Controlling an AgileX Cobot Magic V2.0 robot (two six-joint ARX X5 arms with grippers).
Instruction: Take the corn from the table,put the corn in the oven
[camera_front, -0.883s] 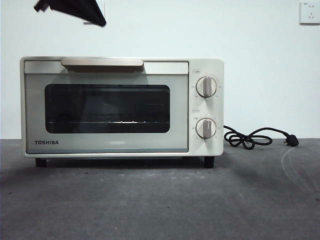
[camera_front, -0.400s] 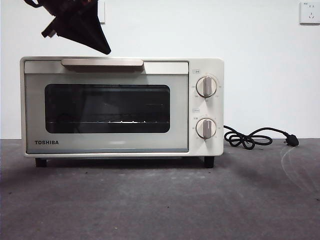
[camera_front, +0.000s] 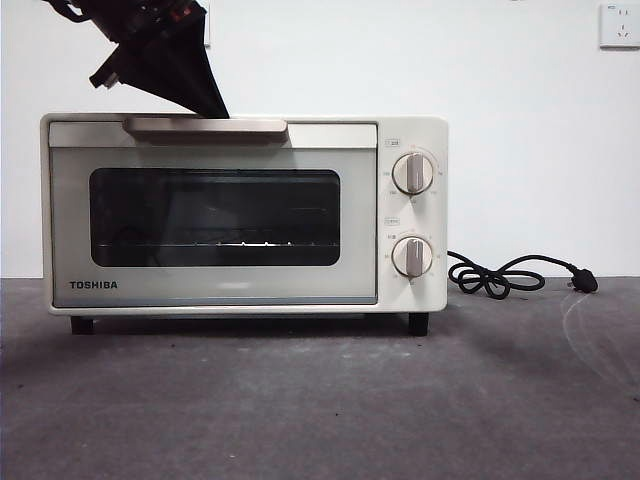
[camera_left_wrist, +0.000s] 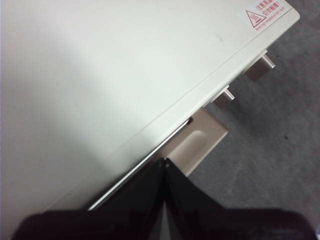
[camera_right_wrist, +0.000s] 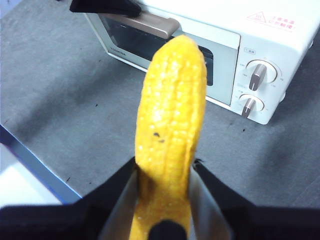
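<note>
Left claw (camera_front: 215, 108) descended to oven (camera_front: 243, 212) handle (camera_front: 250, 125).

Yellow-orange bumpy corn (camera_right_wrist: 170, 135), cream-white oven (camera_front: 243, 212) with dark window (camera_front: 214, 217) and beige handle (camera_front: 204, 125), mottled grey table (camera_front: 320, 400), black cord (camera_front: 515, 273).

table (camera_front: 320, 410): dark grey, mottled, matte | oven (camera_front: 215, 215): cream-white TOSHIBA, on black feet toward the table's far edge, left of centre, door closed | cord (camera_front: 510, 275): black, coiled on the table just beside the oven's right side, plug near the far right
</note>
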